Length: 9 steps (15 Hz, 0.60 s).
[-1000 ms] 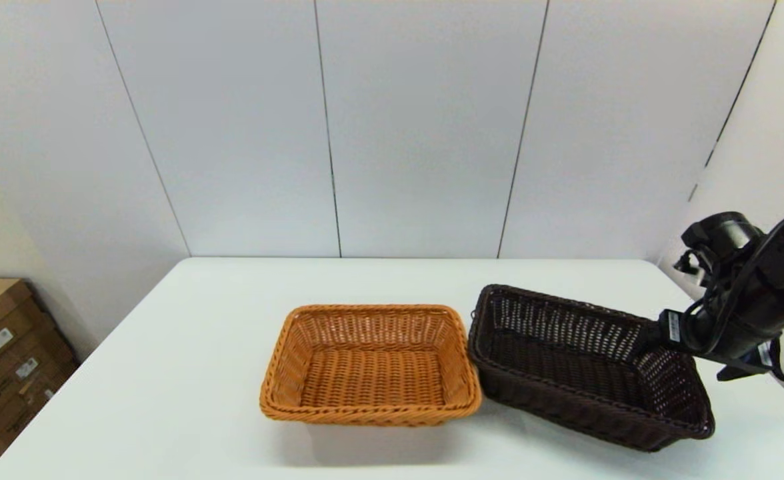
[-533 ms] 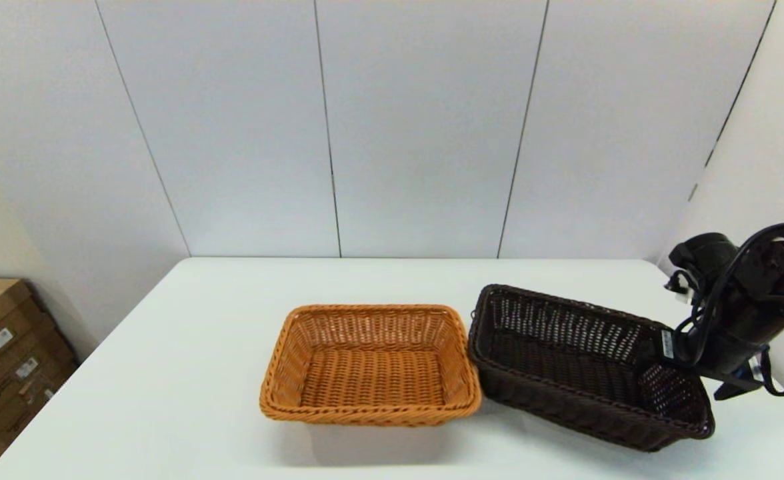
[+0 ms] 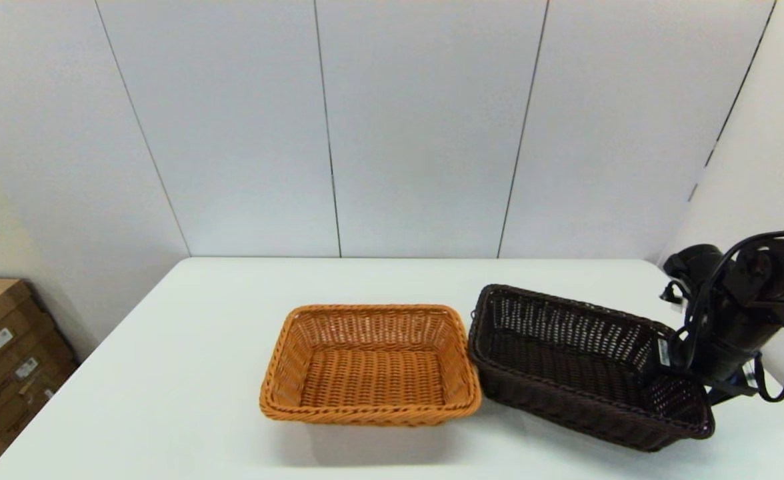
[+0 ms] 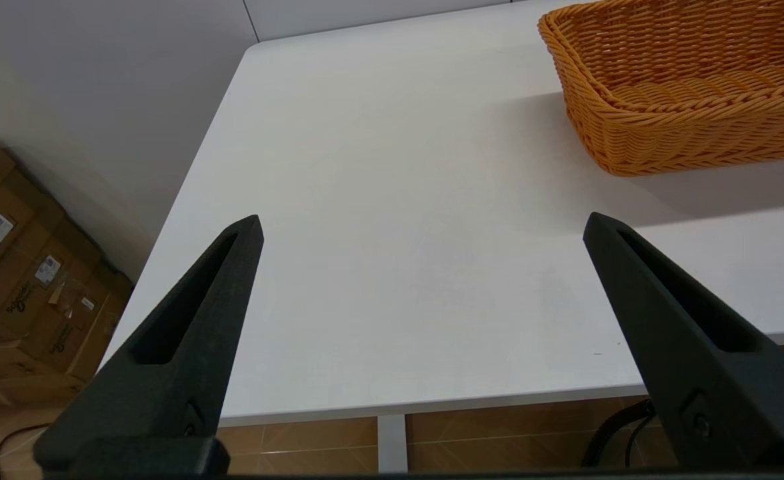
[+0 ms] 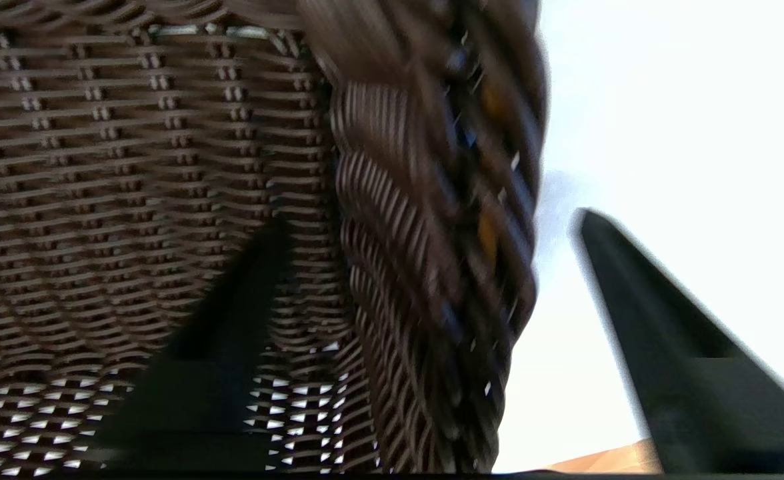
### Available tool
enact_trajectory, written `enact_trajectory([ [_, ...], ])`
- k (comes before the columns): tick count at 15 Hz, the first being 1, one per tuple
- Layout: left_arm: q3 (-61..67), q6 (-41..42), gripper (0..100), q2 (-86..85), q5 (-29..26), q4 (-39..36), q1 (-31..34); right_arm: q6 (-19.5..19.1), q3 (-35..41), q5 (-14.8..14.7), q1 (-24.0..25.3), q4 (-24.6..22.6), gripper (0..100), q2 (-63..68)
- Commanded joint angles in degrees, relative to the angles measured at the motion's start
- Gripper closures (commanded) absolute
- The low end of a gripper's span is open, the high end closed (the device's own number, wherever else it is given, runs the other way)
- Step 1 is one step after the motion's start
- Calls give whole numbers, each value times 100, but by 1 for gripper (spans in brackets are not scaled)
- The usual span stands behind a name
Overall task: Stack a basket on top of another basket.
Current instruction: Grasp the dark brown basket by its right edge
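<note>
since a second ago, the right gripper (image 3: 673, 365) has been lowered to the right end of the dark basket (image 3: 585, 367). its fingers are spread wide apart, with one finger (image 5: 219, 353) inside the basket and the other finger (image 5: 659, 333) outside, so the braided rim (image 5: 432, 220) is straddled but not squeezed. the dark basket is set on the white table (image 3: 199, 347), just beside the orange basket (image 3: 371, 364), on its right. the left gripper (image 4: 422, 230) is held wide open over the table's near left edge, away from both baskets.
</note>
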Motion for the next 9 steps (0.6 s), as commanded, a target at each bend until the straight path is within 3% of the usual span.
enact_trajectory([
  [1, 0, 3, 0, 7, 0, 4, 1, 1, -11, 1, 1, -22, 100, 4],
  [9, 0, 3, 0, 7, 0, 4, 1, 10, -46, 1, -78, -101, 100, 4],
])
